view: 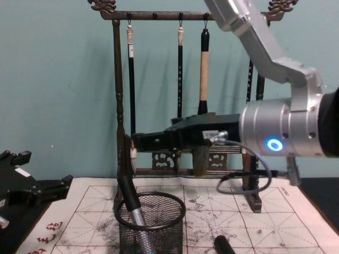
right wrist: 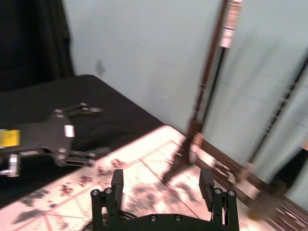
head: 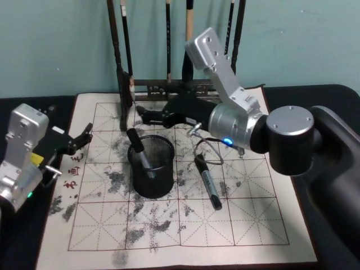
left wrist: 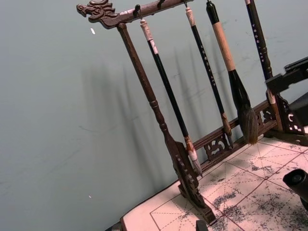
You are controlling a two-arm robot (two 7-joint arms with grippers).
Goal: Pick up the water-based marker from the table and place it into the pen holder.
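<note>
The round black wire-mesh pen holder [head: 152, 169] stands upright on a white felt calligraphy mat with a red grid and grey ink smudges [head: 253, 216], which lies over the black desk [head: 306, 93]. A water-based marker with a black cap and grey barrel [head: 140, 151] is inside the holder, leaning against its rim on the robot's left side with the cap end sticking up above it. In the chest view the same marker [view: 131, 198] slants through the holder [view: 151, 225].

A second black marker [head: 208, 183] lies flat on the mat just to the right of the holder, apart from it.

The right end effector [head: 143, 116] hangs above and just behind the holder, near the marker's cap. Its fingers [right wrist: 117, 182] are spread, with nothing between them.

The left end effector [head: 84, 138] sits at the mat's left edge, well apart from the holder, fingers also spread and empty.

Behind the mat stands a tall dark wooden brush rack with carved ends [view: 119, 106], with calligraphy brushes [view: 203, 69] hanging from it.
</note>
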